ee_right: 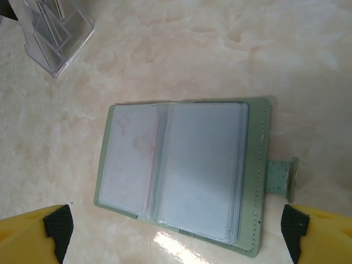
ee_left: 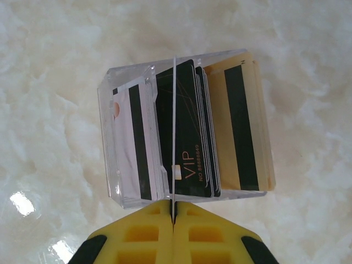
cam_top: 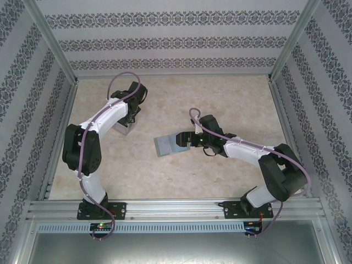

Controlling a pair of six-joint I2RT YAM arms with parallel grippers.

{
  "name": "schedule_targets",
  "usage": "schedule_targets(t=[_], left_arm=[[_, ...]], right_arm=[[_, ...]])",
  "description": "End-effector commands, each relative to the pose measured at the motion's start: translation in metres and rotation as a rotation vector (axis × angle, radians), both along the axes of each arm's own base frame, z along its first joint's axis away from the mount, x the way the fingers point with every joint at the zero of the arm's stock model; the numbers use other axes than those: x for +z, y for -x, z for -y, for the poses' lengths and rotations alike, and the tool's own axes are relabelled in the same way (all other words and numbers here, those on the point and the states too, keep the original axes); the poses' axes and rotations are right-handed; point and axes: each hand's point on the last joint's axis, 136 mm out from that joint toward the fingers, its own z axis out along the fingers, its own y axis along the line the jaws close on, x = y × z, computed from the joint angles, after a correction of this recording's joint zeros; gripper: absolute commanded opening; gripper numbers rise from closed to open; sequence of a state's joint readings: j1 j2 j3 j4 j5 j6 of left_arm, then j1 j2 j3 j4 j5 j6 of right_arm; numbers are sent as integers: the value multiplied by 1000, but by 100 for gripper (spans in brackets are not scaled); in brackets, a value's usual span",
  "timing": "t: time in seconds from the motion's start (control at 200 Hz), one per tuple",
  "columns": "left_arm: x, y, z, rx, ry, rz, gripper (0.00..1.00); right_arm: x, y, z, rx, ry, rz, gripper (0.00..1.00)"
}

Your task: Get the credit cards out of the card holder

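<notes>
Place: robot test cell, laboratory type.
Enclosure: metal frame posts (cam_top: 52,41) carry wall panels (cam_top: 165,41) papered in a repeating pattern, on three sides.
Worktop: marble-look worktop (cam_top: 165,176), boxed in by the panels.
Equipment: left arm (cam_top: 91,137) and right arm (cam_top: 258,151), bolted to a slotted metal rail (cam_top: 176,206) at the near edge.

Open card holder (ee_right: 181,170); upright credit cards (ee_left: 187,132)

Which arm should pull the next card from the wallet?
Right: the right gripper, open, hangs over the open card holder. The left gripper is shut on a thin card at the clear box.
</notes>
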State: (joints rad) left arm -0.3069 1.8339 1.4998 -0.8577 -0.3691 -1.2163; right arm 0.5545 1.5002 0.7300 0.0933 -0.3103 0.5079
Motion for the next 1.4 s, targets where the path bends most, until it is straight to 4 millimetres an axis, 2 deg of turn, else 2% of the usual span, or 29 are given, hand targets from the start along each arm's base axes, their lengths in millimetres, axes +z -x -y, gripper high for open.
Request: schedule_targets(t=[0.0,0.34,0.619,0.849,0.959,1.049,1.224,1.394], left_arm=[[-6,1,-7,44,11,-35,2],[-13,-14,-5,51,52,-32,3],[-19,-15,-11,91,50,-32,4],[-25,-21,-8,88,65,-22,14],[-26,-19,-8,85,62,-35,25],[-19,-20,-9,75,58,-25,34],[10,-22,-4,2,76,32,41],[41,-11,6,-139,115,79,60]], right_arm=[[3,2,-1,14,14,22,98],[2,3,-4,28,17,12,98],[5,5,-5,35,21,25,98],[5,5,-5,30,27,28,98],[6,5,-3,26,32,34,98],[6,4,-3,24,35,37,98],[8,3,1,2,49,53,98],[9,2,5,-15,81,86,98]])
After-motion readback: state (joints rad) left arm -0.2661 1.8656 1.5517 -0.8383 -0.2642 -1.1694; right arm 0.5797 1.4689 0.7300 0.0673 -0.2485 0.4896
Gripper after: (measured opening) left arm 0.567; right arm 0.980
